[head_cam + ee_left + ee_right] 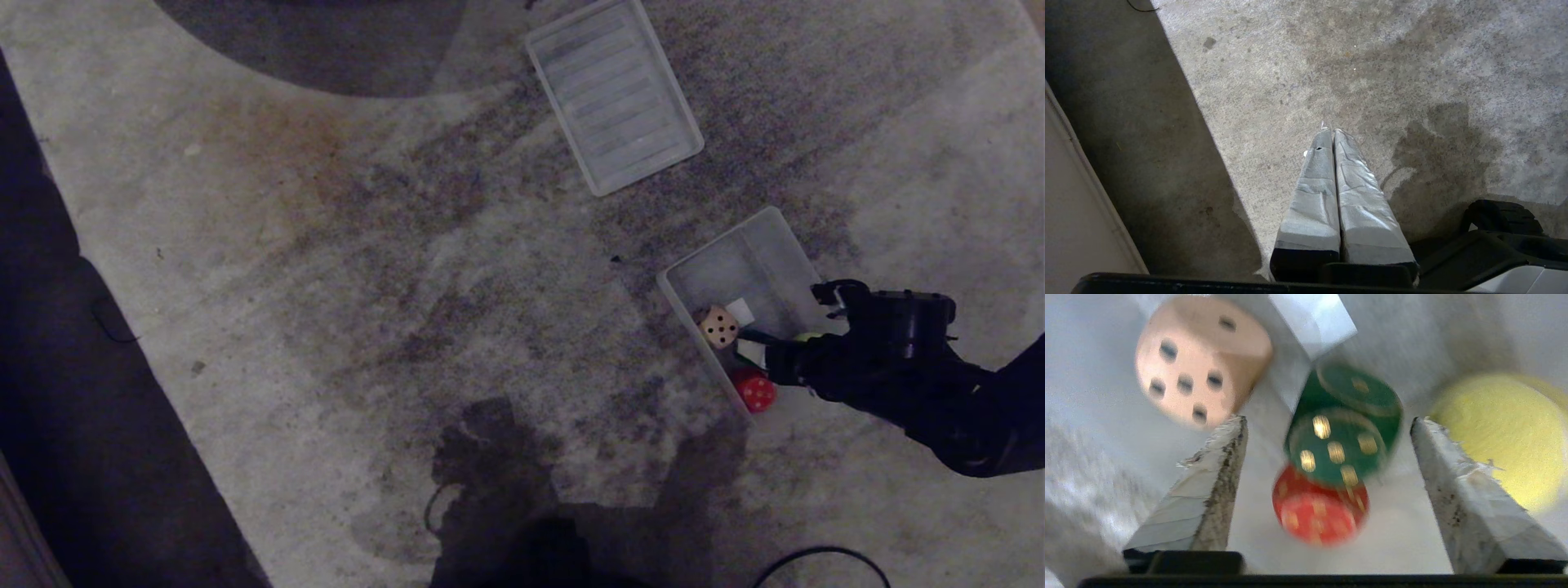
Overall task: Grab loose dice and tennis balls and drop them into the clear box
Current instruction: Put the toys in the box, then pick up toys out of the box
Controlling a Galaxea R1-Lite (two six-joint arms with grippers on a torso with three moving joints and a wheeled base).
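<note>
The left gripper [1333, 132] hangs parked over bare carpet [326, 269] at the robot's left, its padded fingers pressed together on nothing. Further right in the head view the ribbed lid [614, 96] lies flat, well apart from the clear box [755, 253]. The right gripper [775, 359] sits at the box's right-hand rim and reaches in over the contents — its jaws stand spread and hold nothing. Directly between the fingers [1216, 486] lies the dark green die [1345, 441], blurred and touching neither pad, apparently just let go. It seems to rest partly on the red die [1316, 510]. The beige die [1198, 361] lies to one side and a tennis ball [1502, 437] to the other (all inside the box). No loose piece shows on the carpet, so the right arm, being nearer, would likely lift clear next
</note>
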